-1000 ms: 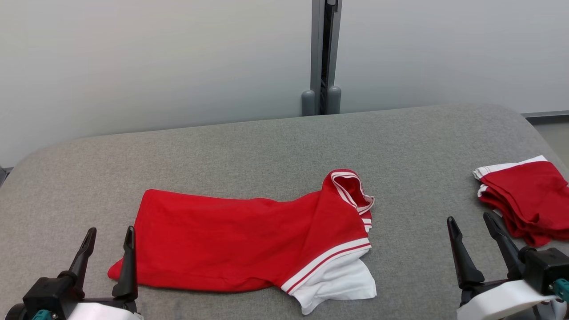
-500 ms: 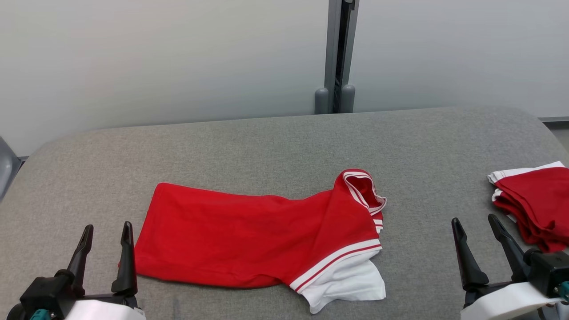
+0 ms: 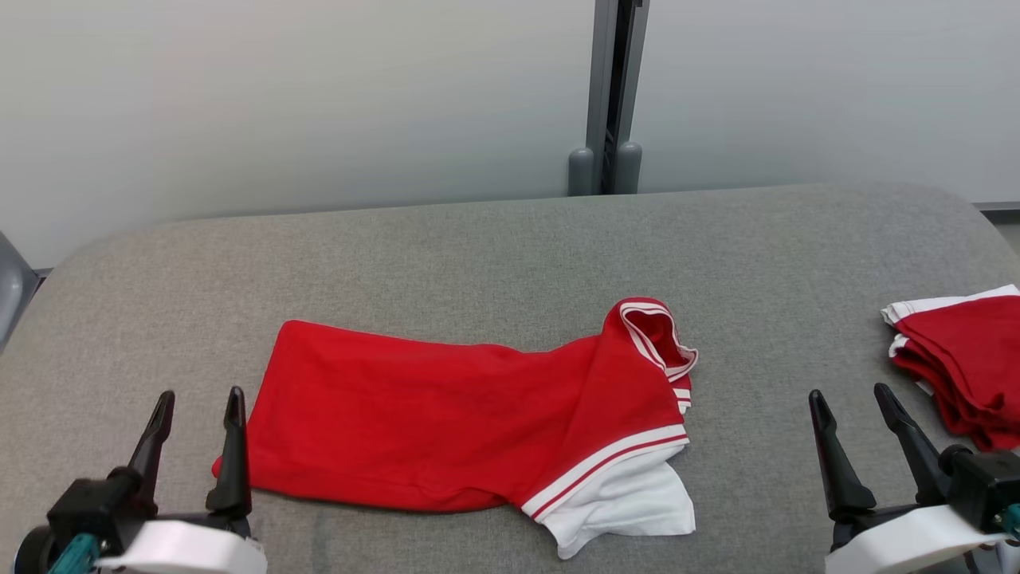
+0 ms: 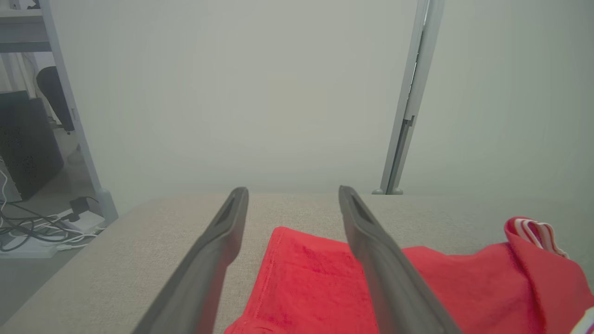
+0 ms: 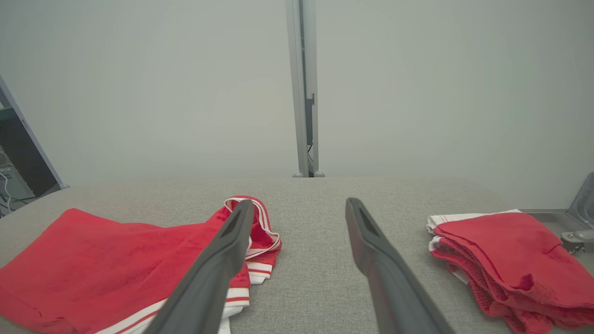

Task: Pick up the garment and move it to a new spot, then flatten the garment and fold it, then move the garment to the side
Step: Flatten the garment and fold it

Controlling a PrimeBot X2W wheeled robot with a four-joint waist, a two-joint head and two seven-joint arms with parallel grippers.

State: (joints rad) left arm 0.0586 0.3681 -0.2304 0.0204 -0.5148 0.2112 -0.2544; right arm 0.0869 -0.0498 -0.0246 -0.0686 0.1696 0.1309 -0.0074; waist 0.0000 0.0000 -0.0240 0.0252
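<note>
Left pincer (image 3: 200,395): fingers stood apart, holding nothing.
Right pincer (image 3: 849,392): fingers stood apart, holding nothing, above the grey pad (image 3: 478,255).
Garment (image 3: 446,430): lay between them, its edge just beside the left one's fingers.
Folded stack (image 3: 964,359): lay just right of the right one.

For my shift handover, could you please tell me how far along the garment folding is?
Done: the garment lies flat on the table, seemingly folded lengthwise. In hand: nothing; left gripper and right gripper are empty, jaws open. Left: crosswise fold, then moving it aside.
</note>
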